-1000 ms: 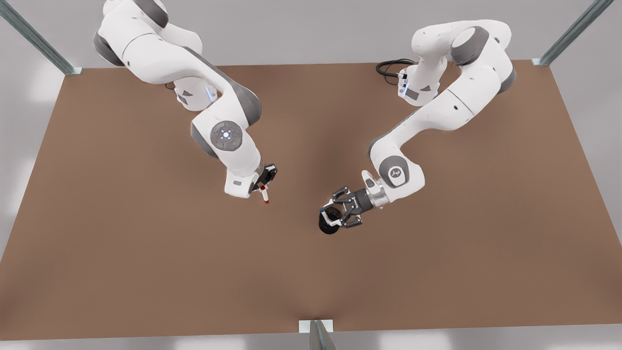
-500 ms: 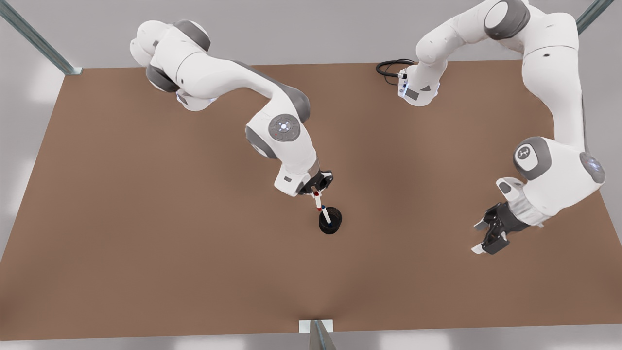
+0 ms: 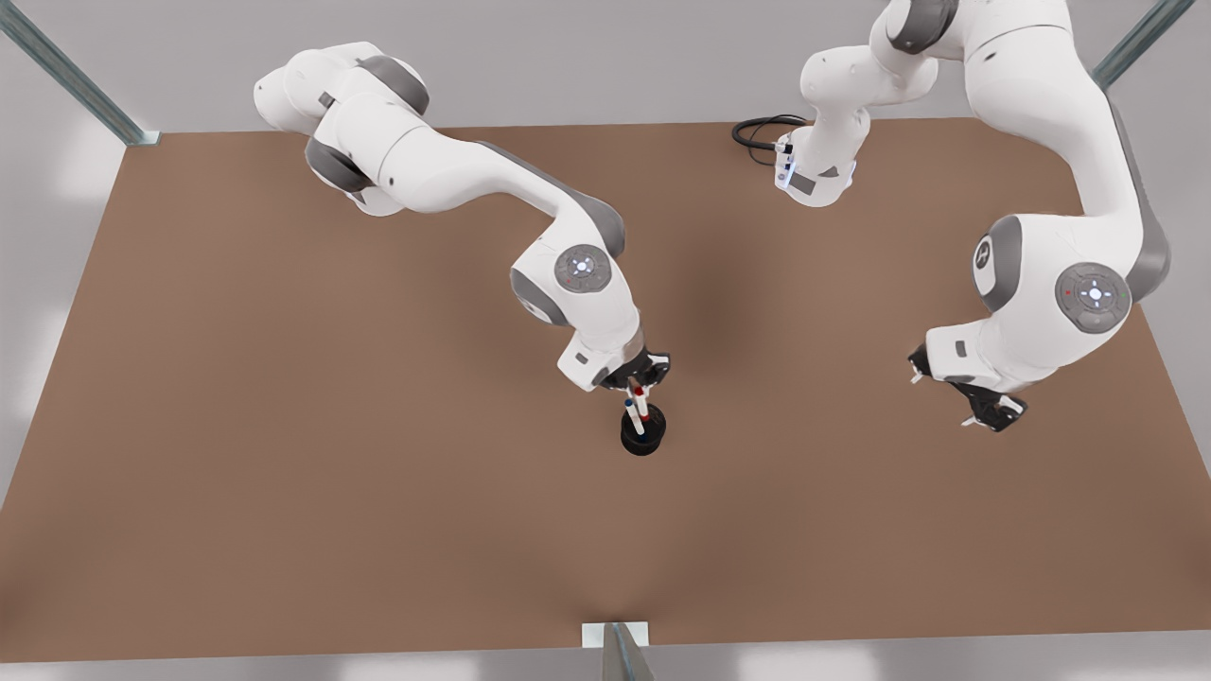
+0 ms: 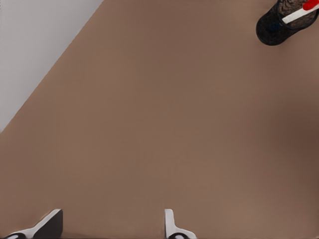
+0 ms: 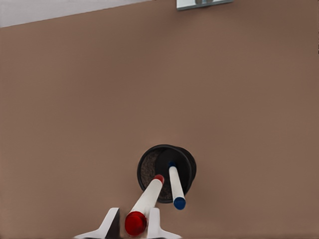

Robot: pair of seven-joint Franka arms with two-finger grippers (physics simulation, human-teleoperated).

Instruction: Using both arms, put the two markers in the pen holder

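Since half a second ago the right tool (image 3: 640,380), at frame centre, has lowered the red marker (image 5: 145,200) into the pen holder (image 3: 642,437) beside the blue marker (image 5: 175,186), fingers closed on it. The left tool (image 3: 965,397), spread wide and empty, has retreated to the right; only release remains.

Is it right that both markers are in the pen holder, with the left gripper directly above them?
Wrong arm. The right wrist view shows the right gripper above the red marker and blue marker in the pen holder. The left gripper waits aside.
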